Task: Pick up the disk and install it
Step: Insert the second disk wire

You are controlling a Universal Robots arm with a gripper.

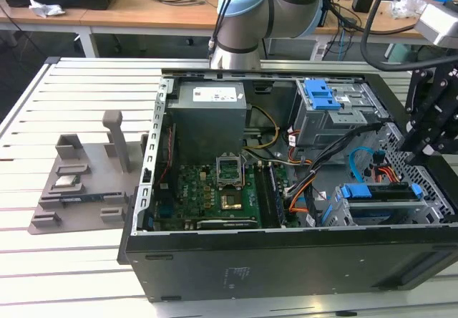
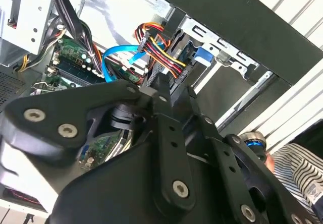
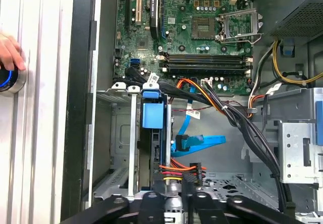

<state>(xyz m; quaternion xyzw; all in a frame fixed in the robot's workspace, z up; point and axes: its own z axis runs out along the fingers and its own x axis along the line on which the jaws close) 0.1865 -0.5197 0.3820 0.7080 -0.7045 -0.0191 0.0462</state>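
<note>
One disk (image 1: 378, 192) (image 3: 153, 117) seated edge-up in drive cage (image 1: 429, 207), near corner of open computer case (image 1: 286, 257), at exterior view's right. Blue bracket facing up, flush with cage rim. My gripper (image 1: 421, 145) (image 3: 171, 203) hovers just above cage, over bundled cables (image 3: 179, 169). Jaw state: mostly closed. Grey parts tray (image 1: 79, 189) on table (image 1: 43, 275), beside case's opposite edge. Person's hand (image 3: 9, 52) rests on round button (image 3: 11, 80) outside case wall.

exterior view overlooks the open computer case (image 1: 286, 189); both wrist views peer inside, close.
</note>
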